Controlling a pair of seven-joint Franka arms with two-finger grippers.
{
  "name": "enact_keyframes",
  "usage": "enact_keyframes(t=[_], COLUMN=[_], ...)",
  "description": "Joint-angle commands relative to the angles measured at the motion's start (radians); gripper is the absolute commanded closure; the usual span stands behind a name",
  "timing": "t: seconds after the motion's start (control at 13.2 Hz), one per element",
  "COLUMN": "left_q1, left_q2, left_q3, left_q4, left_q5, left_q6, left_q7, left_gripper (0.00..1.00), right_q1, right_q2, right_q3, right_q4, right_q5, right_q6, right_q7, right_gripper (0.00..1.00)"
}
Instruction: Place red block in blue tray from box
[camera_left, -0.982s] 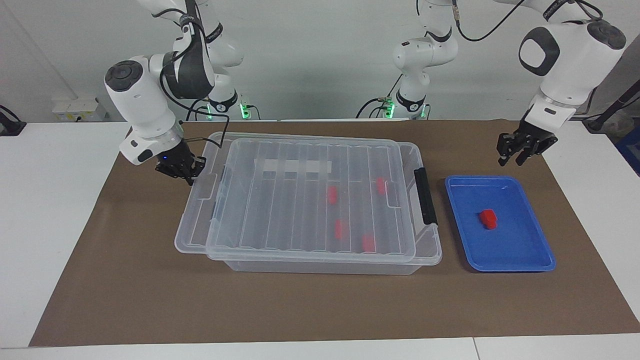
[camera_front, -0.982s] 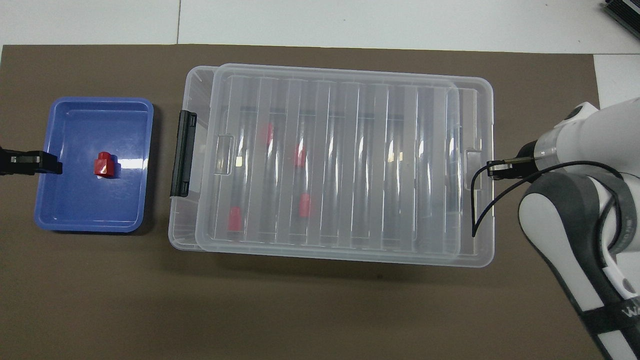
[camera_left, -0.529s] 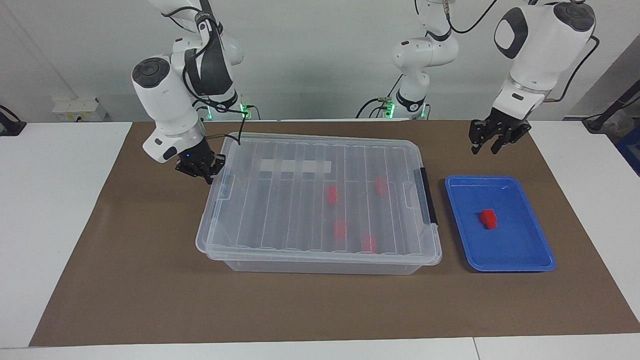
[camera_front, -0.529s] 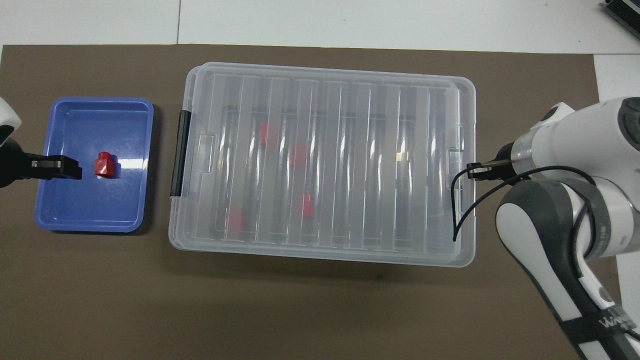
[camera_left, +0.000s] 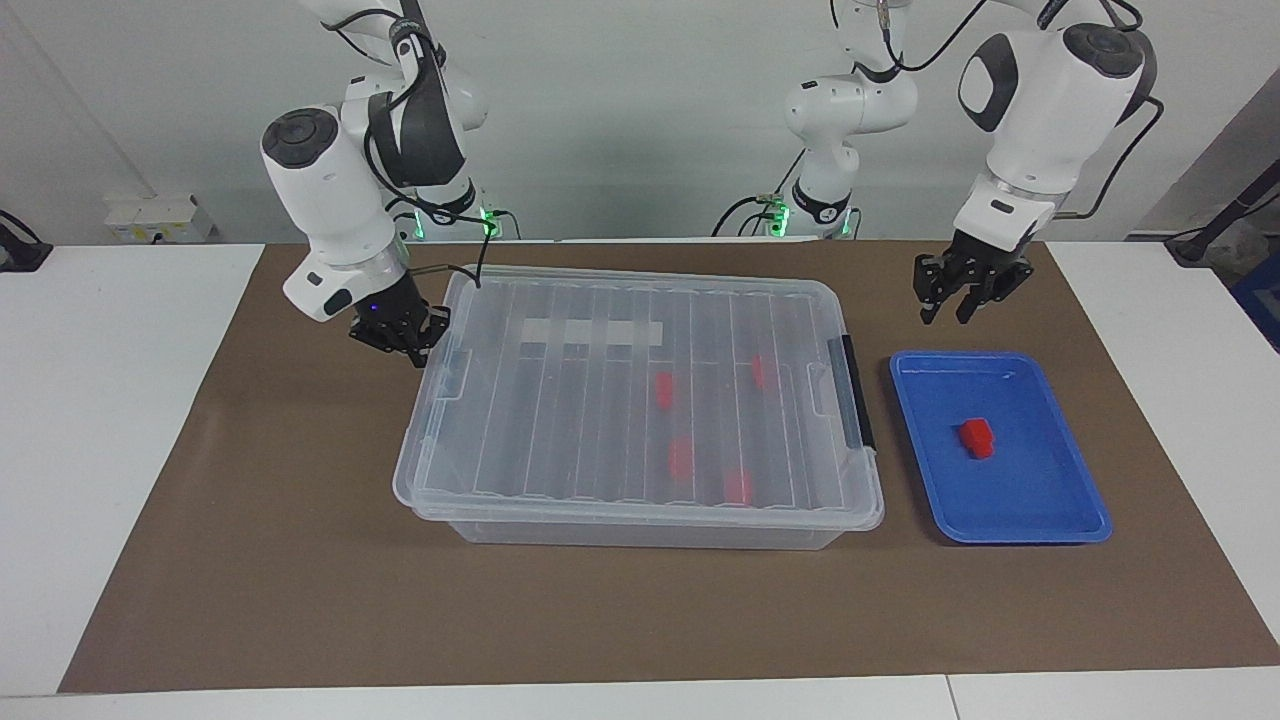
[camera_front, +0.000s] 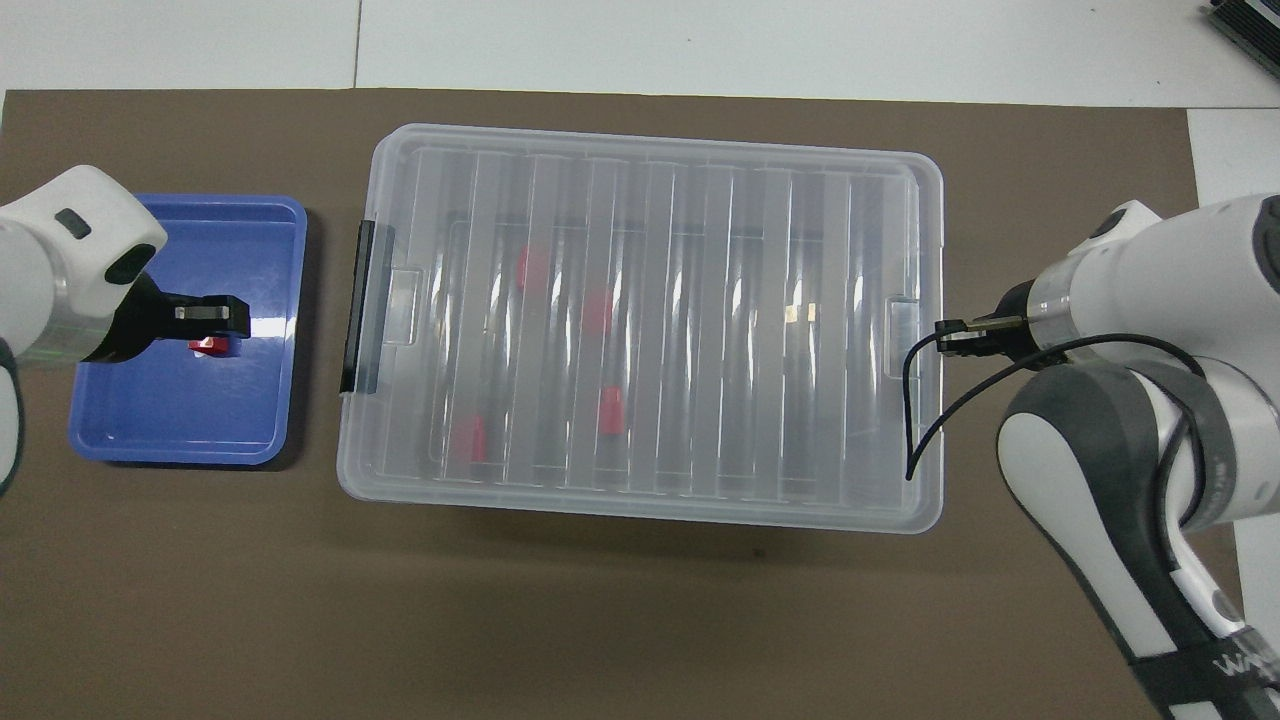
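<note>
From my console I start closest to the robots, where the left gripper (camera_left: 953, 300) hangs in the air with nothing in it, its fingers (camera_left: 927, 298) standing a little apart, over the blue tray. At the other end, the right gripper (camera_left: 408, 342) sits low against the box's (camera_left: 640, 525) end toward the right arm, right at the lid's (camera_left: 600, 400) rim; its fingers are slightly parted, but I cannot tell whether they actually touch the lid. Moving outward, the lid lies squarely on the box, with a pale tape strip (camera_left: 585, 331) on it and the black latch (camera_left: 855, 392) at the tray end. Four red blocks (camera_left: 682, 457) show dimly through the lid. The red block (camera_left: 976, 437) of the task lies inside the blue tray, near its middle, touched by neither gripper.
</note>
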Motion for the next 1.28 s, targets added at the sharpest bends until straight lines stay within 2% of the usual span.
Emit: enact_keyframes(t=[0.0,0.15,0.23,0.3,0.45,0.53,0.68,0.83,1.06,1.21], left_q1=[-0.007,-0.01,-0.007,-0.01,-0.015,-0.015,-0.009,-0.007,-0.005,-0.004], left_q2=[0.096,0.185,0.204,0.203,0.194,0.186,0.169,0.131,0.083,0.037], left_q3=[0.013,0.014,0.013,0.013,0.013,0.013,0.014,0.014,0.014,0.014], left_q4=[0.116,0.263,0.301,0.296,0.28,0.279,0.273,0.225,0.169,0.129], left_q5=[-0.012,-0.012,-0.012,-0.012,-0.011,-0.011,-0.011,-0.011,-0.011,-0.011], left_q6=[-0.012,-0.096,-0.129,-0.144,-0.15,-0.175,-0.207,-0.216,-0.222,-0.236], left_q7=[-0.017,-0.018,-0.018,-0.019,-0.021,-0.021,-0.018,-0.019,-0.019,-0.024], left_gripper=[0.6,0.61,0.61,0.58,0.4,0.37,0.36,0.35,0.34,0.34], right_q1=[-0.039,-0.081,-0.096,-0.111,-0.128,-0.136,-0.122,-0.116,-0.118,-0.118], right_q2=[-0.038,-0.032,-0.023,-0.015,-0.004,0.002,0.048,0.049,0.026,-0.006], right_q3=[0.004,0.002,0.002,0.004,0.007,0.008,0.011,0.014,0.014,0.014], right_q4=[0.005,0.048,0.081,0.106,0.18,0.232,0.35,0.41,0.413,0.369], right_q5=[-0.002,-0.019,-0.05,-0.089,-0.101,-0.087,-0.081,-0.067,-0.032,-0.03], right_q6=[-0.039,-0.061,-0.074,-0.087,-0.128,-0.178,-0.281,-0.353,-0.439,-0.449], right_q7=[0.086,0.092,0.092,0.092,0.111,0.131,0.201,0.229,0.23,0.229], right_gripper=[0.0,0.0,0.0,0.0,0.0,0.0,0.0,0.0,0.0,0.0])
